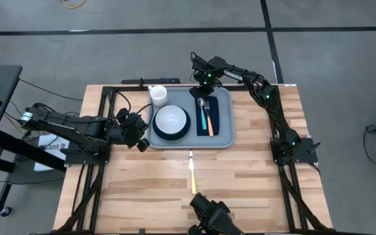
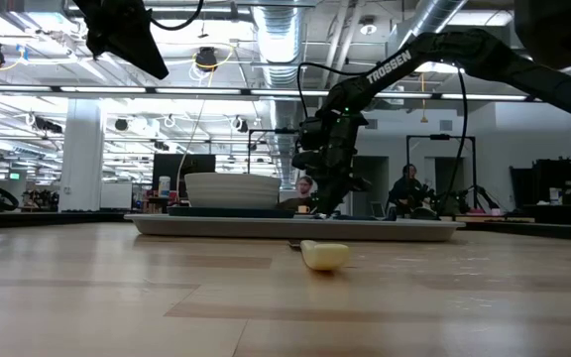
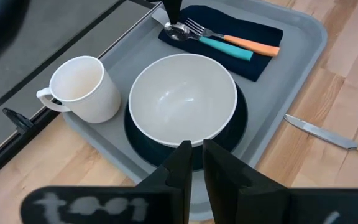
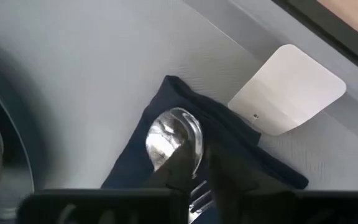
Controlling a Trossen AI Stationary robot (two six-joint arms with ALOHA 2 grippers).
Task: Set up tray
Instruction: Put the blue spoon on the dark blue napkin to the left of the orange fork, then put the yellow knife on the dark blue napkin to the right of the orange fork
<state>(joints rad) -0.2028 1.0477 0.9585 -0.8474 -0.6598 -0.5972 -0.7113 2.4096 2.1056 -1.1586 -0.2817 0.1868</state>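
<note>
The light grey-blue tray (image 1: 224, 140) lies at the middle of the table's far edge. It carries a dark navy plate (image 1: 183, 133) with a white bowl (image 1: 172, 119) on it, a white mug (image 1: 158, 95), and a navy napkin (image 1: 215, 117). An orange-handled fork (image 3: 253, 43) and a teal-handled spoon (image 3: 229, 48) lie on the napkin. My right gripper (image 1: 204, 93) points down at the napkin's far end, shut at the spoon's bowl (image 4: 173, 138). My left gripper (image 1: 142, 138) hovers shut by the tray's left rim, fingertips (image 3: 183, 163) near the plate's edge. My right gripper comes from above, pointing down, its shut fingertips (image 4: 180, 167) at the spoon's neck just behind the bowl (image 4: 178, 149). The fingers hide the spot itself. The spoon lies flat on the napkin, beside the fork.
A knife (image 1: 192, 171) with a yellow handle lies on the bare wood near of the tray, seen end-on in the low view (image 2: 325, 256). A camera mount (image 1: 207, 212) sits at the near edge. Open wood lies left and right of the knife.
</note>
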